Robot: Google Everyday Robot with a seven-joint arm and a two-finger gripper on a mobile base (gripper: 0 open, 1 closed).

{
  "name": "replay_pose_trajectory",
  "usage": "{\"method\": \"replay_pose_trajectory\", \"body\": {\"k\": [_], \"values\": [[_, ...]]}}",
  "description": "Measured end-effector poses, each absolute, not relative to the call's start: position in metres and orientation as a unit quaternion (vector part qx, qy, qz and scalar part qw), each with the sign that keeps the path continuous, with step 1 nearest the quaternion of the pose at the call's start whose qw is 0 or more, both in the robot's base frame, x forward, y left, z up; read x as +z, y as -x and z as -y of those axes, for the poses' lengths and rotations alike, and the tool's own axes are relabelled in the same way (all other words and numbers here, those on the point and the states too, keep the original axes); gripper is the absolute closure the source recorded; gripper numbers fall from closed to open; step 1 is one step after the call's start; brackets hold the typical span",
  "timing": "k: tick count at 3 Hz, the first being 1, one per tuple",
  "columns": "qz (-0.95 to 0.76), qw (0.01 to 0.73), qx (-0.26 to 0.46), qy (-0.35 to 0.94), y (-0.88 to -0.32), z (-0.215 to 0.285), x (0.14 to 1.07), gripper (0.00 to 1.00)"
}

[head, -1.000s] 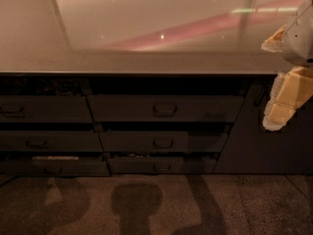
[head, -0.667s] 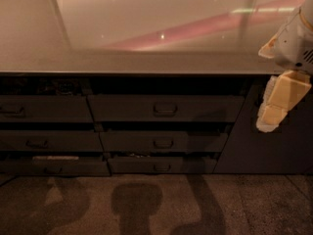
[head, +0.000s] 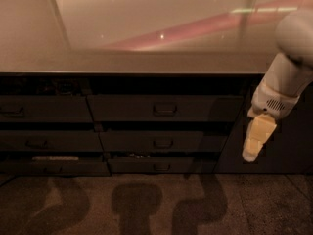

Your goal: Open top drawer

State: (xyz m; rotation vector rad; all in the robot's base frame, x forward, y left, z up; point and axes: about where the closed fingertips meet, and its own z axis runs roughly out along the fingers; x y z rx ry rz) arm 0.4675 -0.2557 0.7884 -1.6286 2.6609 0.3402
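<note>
Hovering short of the shut drawer

Holding the gripper (head: 255,141) low at the right, well apart from the top drawer (head: 122,109) under the tabletop (head: 146,62). It is empty; cannot tell whether it is open or closed. Seemingly shut, handle (head: 165,109) untouched; reaching, grasping, pulling all left.

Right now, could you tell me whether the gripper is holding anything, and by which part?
Nothing is held. The gripper hangs to the right of the top drawer, well apart from its handle, and no object shows at its tip.
</note>
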Motion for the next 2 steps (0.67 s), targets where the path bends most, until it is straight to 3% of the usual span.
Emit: {"method": "replay_pose_trajectory", "body": {"k": [1, 2], "values": [[-0.85, -0.055, 0.153, 0.501, -0.476, 0.262, 0.729, 0.0], [-0.85, -0.056, 0.156, 0.499, -0.478, 0.261, 0.718, 0.0]]}}
